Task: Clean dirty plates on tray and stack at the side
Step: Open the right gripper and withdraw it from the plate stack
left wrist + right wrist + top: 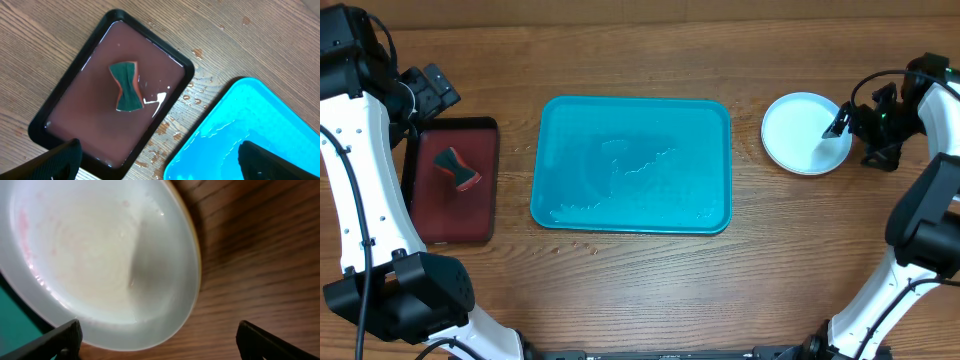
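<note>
— Grippers first: how does the right gripper stand?
— Wide open, with nothing between its fingers. From its wrist camera the two dark fingertips sit in the bottom corners, far apart, and the white plate lies below them on the wood.
— Where is it seen from above?
— At the right edge of that plate, over the rim. Whether it touches the rim I cannot tell.
— And the left gripper?
— Also spread wide and empty. It hangs above the small dark-red tray at the left of the surface, where a green-and-orange sponge lies in a shiny film of liquid.
— The plates, then?
— The white plate sits on the surface to the right of the teal tray, apart from it. Close up, faint pink smears mark its inside, and a yellowish edge peeks out just under its rim on one side. How many plates lie beneath I cannot tell.
— And the teal tray?
— It lies in the middle, between the small dark-red tray and the plate. Patches of water glisten on its floor, and drops dot the wood between the two trays.
</note>
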`<state>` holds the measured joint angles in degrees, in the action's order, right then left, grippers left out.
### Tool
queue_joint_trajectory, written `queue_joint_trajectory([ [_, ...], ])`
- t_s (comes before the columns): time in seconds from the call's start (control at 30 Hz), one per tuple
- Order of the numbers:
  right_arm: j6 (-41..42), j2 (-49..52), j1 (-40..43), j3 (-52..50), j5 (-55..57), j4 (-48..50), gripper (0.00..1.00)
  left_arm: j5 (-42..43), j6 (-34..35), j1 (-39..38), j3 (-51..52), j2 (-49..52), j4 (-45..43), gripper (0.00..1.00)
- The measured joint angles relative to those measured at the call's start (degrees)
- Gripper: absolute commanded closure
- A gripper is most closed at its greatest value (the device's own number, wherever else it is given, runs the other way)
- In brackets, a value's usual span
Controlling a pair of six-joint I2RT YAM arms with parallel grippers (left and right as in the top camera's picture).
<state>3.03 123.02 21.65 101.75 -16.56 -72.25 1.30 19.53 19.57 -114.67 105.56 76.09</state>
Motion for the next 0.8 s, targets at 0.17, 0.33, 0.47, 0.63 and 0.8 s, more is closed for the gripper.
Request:
queue_joint_trajectory([
  [0.17, 0.02, -8.72, -0.37, -0.15, -2.34, -5.44, 0.00, 0.00, 0.00, 0.00, 0.00, 0.00, 0.00, 0.00],
  [0.33, -0.02, -21.66, -3.82, -0.46, -2.56, -9.05, 0.00, 0.00, 0.00, 0.00, 0.00, 0.00, 0.00, 0.00],
  [0.47, 0.00, -31.28, -9.92, -4.55, -1.40, -10.62, 0.00, -0.02, 0.00, 0.00, 0.00, 0.00, 0.00, 0.00],
  [0.63, -0.02, -37.48, -18.14, -9.79, -0.96, -14.51, 0.00, 0.00, 0.00, 0.00, 0.00, 0.00, 0.00, 0.00],
  [0.8, 0.00, -37.77, -22.49, -10.40, -0.83, -19.61, 0.00, 0.00, 0.00, 0.00, 0.00, 0.00, 0.00, 0.00],
])
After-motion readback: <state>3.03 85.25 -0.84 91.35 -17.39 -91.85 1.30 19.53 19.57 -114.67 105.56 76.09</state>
